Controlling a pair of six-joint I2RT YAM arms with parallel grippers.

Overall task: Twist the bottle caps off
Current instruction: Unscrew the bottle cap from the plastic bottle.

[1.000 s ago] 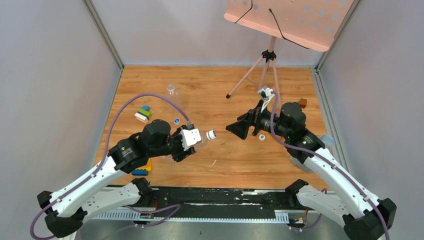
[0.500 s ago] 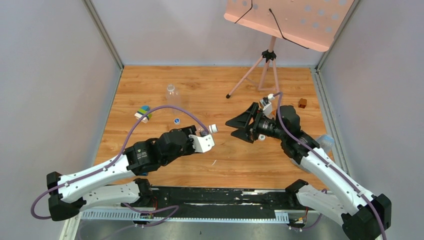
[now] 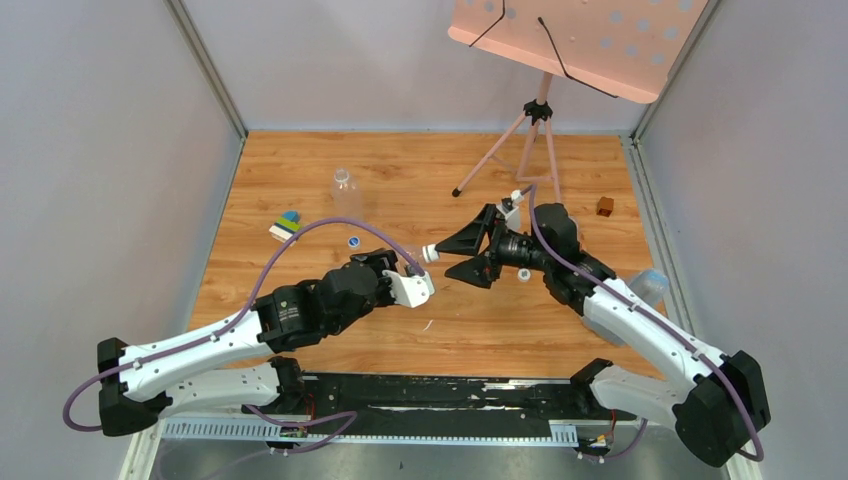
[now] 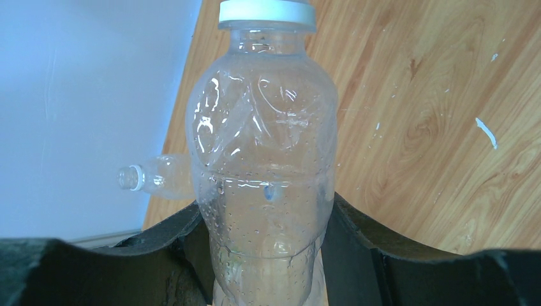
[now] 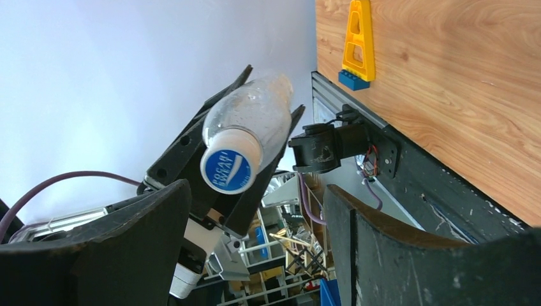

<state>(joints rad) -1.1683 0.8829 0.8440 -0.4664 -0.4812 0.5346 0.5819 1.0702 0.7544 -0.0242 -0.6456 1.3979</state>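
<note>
The fingers of the left gripper [image 4: 268,220] pinch the lower body of a clear plastic bottle [image 4: 261,127]. On the bottle's far end sits a round white plastic screw cap [image 5: 231,167], just before the tips of the right gripper [image 5: 255,191], whose fingers are spread and do not touch it.

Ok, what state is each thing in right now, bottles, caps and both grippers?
Clear plastic bottle, held: clamped in left gripper, white screw cap on.
Right gripper: open, facing that cap.
Far clear bottle: upright, apparently uncapped.
Small blue cap: loose on wooden table.
Small white cap: loose on table.
</note>
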